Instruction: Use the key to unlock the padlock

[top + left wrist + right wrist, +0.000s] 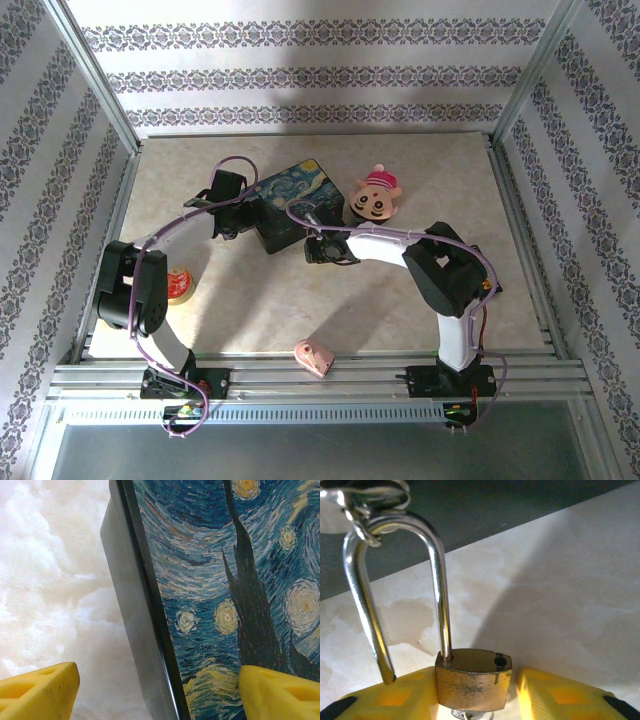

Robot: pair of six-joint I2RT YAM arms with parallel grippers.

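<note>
Left claw (160, 692) stands apart, straddling the Starry Night box's (225, 580) edge. Right claw (475, 697) is spread either side of the brass padlock (472, 679), which is hooked at the box front. Its shackle (440, 580) leg is already free, so it looks unlocked. The silvery stub beneath is probably the key (470, 714). Next, I'd judge: withdraw gently.

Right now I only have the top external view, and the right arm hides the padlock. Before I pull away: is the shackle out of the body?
Observer: Yes. In the right wrist view the padlock is open: one shackle leg is out, and its hole in the brass body is empty.
Operator: Does the right gripper have it?
Observer: The body sits between the fingers of the right gripper, with a thin gap at one finger.
Operator: And the left?
Observer: The left gripper is open, straddling the edge of the painted box.
</note>
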